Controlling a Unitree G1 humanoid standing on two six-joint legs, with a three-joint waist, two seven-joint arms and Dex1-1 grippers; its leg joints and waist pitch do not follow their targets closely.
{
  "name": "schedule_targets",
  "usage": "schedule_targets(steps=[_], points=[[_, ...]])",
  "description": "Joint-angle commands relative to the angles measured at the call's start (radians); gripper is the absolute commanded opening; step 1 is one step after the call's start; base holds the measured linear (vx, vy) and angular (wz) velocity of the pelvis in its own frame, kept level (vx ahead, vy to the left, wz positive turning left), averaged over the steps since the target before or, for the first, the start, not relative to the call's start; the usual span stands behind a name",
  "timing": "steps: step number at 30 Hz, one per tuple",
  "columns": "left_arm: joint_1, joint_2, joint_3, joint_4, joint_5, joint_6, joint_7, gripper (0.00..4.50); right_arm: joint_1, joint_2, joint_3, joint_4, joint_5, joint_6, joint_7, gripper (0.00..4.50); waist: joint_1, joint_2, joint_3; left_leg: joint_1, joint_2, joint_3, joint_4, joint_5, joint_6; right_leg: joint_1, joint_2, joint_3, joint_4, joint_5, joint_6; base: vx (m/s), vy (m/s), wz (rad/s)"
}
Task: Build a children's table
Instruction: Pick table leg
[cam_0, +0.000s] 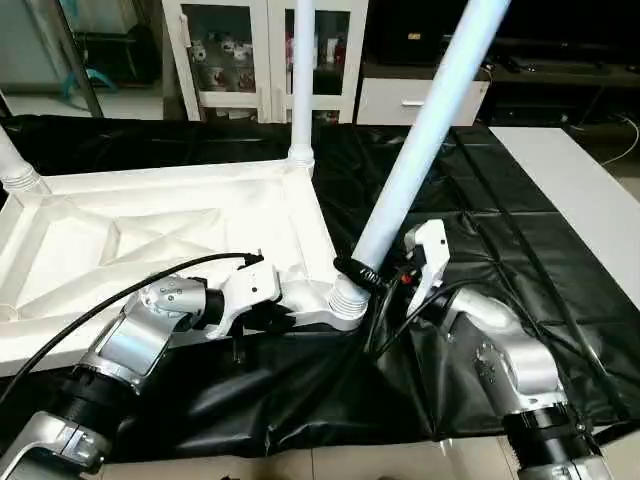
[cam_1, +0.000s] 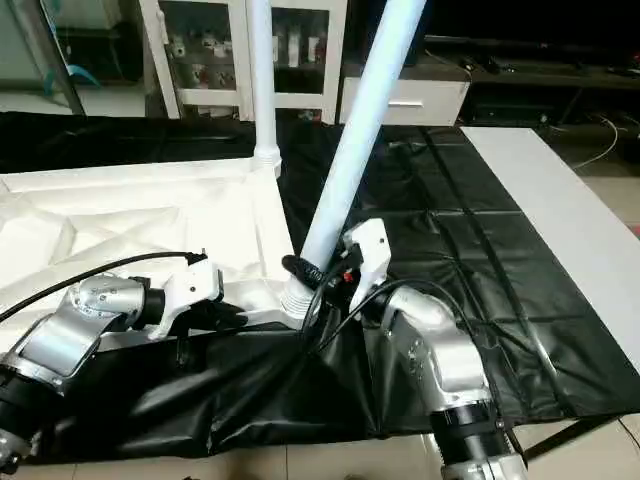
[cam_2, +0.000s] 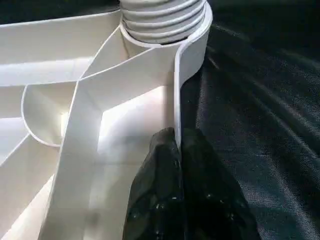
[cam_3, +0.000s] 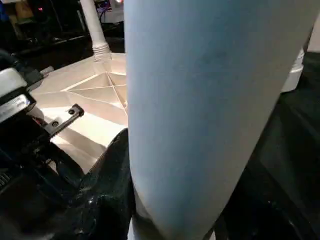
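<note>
Writing: no brand, label or lettering can be read on any part.

Tabletop: the white plastic tabletop (cam_0: 150, 235) lies upside down on the black-covered worktop (cam_0: 480, 200), ribbed underside facing up, toward the robot's left.

Far leg: one white leg (cam_0: 302, 80) stands upright in the far corner socket.

Left-edge leg: the base of another leg (cam_0: 15, 170) shows at the far left corner, running out past the picture's edge.

Near leg: a third leg (cam_0: 420, 150) sits in the near right corner socket (cam_0: 348, 300) and leans away to the right; its ribbed end shows just above the socket.

Behind the worktop: a white glass-door cabinet (cam_0: 225, 55) with small items inside, a white drawer unit (cam_0: 420, 100) beside it, and a dark unit further right.

Right side: a pale grey surface (cam_0: 570, 190) lies along the black cover.

In the way: black cables run over both silver forearms, and one loops in front of the near corner socket.

Left tool: the left tool (cam_2: 179, 150) has its two black fingers pressed tight together on the thin upright rim of the tabletop, close to the near corner socket.

Right tool: the right tool (cam_0: 372, 272) stands about half open, its black fingers (cam_0: 352, 268) wrapped around the lower end of the leaning leg, just above the socket.
</note>
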Motion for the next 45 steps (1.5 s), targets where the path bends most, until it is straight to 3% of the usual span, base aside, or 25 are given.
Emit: schedule_targets(steps=[1, 5, 12, 17, 18, 27, 33, 38, 40, 45], points=[[0.009, 0.005, -0.012, 0.048, 0.038, 0.024, 0.045, 0.00, 0.041, -0.030, 0.031, 0.021, -0.063, 0.030, -0.010, 1.85, -0.006, 0.012, -0.040, 0.004, 0.011, -0.003, -0.088, -0.421, -0.007, 0.026, -0.033, 0.034, -0.100, -0.498, -0.108, 0.000, 0.000, 0.00], [0.010, 0.006, -0.012, 0.046, 0.035, 0.025, 0.042, 0.00, 0.037, -0.056, 0.074, 0.027, -0.097, 0.069, 0.001, 1.85, -0.008, 0.013, -0.038, 0.000, 0.013, -0.004, -0.093, -0.417, -0.005, 0.029, -0.030, 0.033, -0.098, -0.466, -0.117, 0.000, 0.000, 0.00], [0.013, 0.009, -0.010, 0.047, 0.035, 0.022, 0.039, 0.00, -0.006, -0.102, 0.140, 0.052, -0.145, 0.126, 0.032, 1.85, -0.012, 0.013, -0.035, 0.003, 0.011, -0.011, -0.094, -0.455, -0.011, 0.026, -0.036, 0.030, -0.112, -0.577, -0.076, 0.000, 0.000, 0.00], [0.015, 0.010, -0.008, 0.044, 0.034, 0.023, 0.041, 0.00, -0.031, -0.120, 0.165, 0.047, -0.132, 0.197, 0.058, 1.85, -0.013, 0.013, -0.038, 0.004, 0.013, -0.011, -0.097, -0.467, -0.015, 0.026, -0.033, 0.031, -0.108, -0.518, -0.093, 0.000, 0.000, 0.00], [0.015, 0.010, -0.007, 0.044, 0.032, 0.023, 0.043, 0.00, -0.033, -0.118, 0.163, 0.052, -0.129, 0.206, 0.057, 1.85, -0.011, 0.006, -0.038, 0.004, 0.014, -0.011, -0.096, -0.460, -0.012, 0.025, -0.034, 0.031, -0.106, -0.520, -0.094, 0.000, 0.000, 0.00], [0.015, 0.011, 0.004, 0.048, 0.029, 0.020, 0.056, 0.00, 0.001, -0.116, 0.166, 0.107, -0.157, 0.169, 0.035, 1.85, -0.014, 0.003, -0.037, 0.004, 0.013, -0.015, -0.098, -0.493, -0.017, 0.020, -0.036, 0.029, -0.116, -0.577, -0.068, 0.000, 0.000, 0.00], [0.015, 0.008, 0.011, 0.050, 0.021, 0.023, 0.058, 0.00, -0.011, -0.100, 0.141, 0.129, -0.159, 0.158, 0.002, 1.85, -0.017, 0.006, -0.035, 0.006, 0.012, -0.018, -0.099, -0.524, -0.021, 0.016, -0.036, 0.025, -0.123, -0.615, -0.055, 0.000, 0.000, 0.00], [0.016, -0.022, 0.052, 0.037, -0.015, 0.081, 0.096, 0.00, -0.049, -0.074, 0.096, 0.176, -0.174, 0.118, -0.083, 1.85, -0.025, 0.009, -0.036, 0.007, 0.012, -0.024, -0.104, -0.544, -0.024, 0.022, -0.037, 0.016, -0.130, -0.627, -0.049, 0.000, 0.000, 0.00], [0.017, -0.034, 0.061, 0.020, -0.023, 0.115, 0.110, 0.00, -0.070, -0.061, 0.079, 0.199, -0.180, 0.107, -0.126, 1.85, -0.038, 0.009, -0.031, 0.010, 0.009, -0.026, -0.104, -0.576, -0.030, 0.016, -0.035, 0.011, -0.135, -0.646, -0.051, 0.000, 0.000, 0.00], [0.018, -0.116, 0.064, -0.047, 0.001, 0.244, 0.231, 0.00, -0.177, -0.010, 0.021, 0.339, -0.203, 0.062, -0.284, 1.85, -0.070, 0.017, -0.034, 0.003, 0.013, -0.033, -0.108, -0.595, -0.029, 0.027, -0.038, 0.003, -0.134, -0.600, -0.071, 0.000, 0.000, 0.00]])
